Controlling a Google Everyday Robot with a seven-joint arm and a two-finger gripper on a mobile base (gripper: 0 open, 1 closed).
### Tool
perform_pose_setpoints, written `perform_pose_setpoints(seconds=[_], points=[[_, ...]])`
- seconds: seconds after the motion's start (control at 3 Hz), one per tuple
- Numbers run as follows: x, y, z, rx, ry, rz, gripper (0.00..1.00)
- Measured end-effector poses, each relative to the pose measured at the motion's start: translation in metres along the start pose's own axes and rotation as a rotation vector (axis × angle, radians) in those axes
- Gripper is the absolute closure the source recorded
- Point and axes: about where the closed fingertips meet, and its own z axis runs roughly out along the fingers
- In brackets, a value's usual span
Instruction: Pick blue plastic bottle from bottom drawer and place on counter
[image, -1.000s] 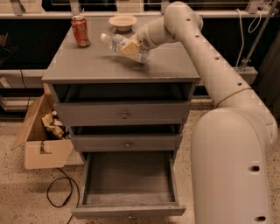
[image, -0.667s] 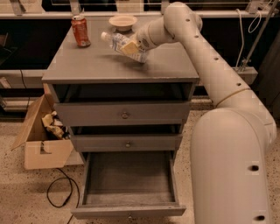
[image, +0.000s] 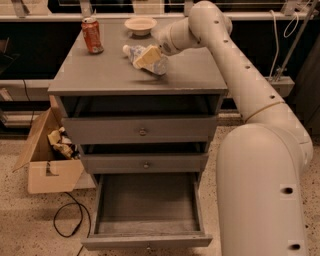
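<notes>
The blue plastic bottle (image: 159, 65) lies sideways with its white cap pointing left, at the middle of the counter (image: 100, 72). A shadow shows under it, and I cannot tell if it touches the top. My gripper (image: 146, 56) reaches in from the right and is open at the bottle's middle, its cream fingers (image: 145, 54) covering the label. The bottom drawer (image: 147, 242) is pulled fully open below, and its dark grey inside holds nothing. The two drawers above it are closed.
An orange-red soda can (image: 92, 35) stands at the counter's back left. A pale bowl (image: 140, 24) sits at the back centre. An open cardboard box (image: 47, 160) and a black cable (image: 65, 222) lie on the floor left of the cabinet. My arm's large body (image: 260, 180) fills the right.
My gripper has opened, and the bottle has moved slightly down and to the right. The drawers, can and bowl have not moved.
</notes>
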Motion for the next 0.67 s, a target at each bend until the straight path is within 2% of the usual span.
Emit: perform_pose_setpoints(seconds=[0.33, 0.67], points=[[-0.018, -0.005, -0.038, 0.054, -0.072, -0.020, 0.00], [-0.038, -0.003, -0.100, 0.136, -0.196, -0.027, 0.00]])
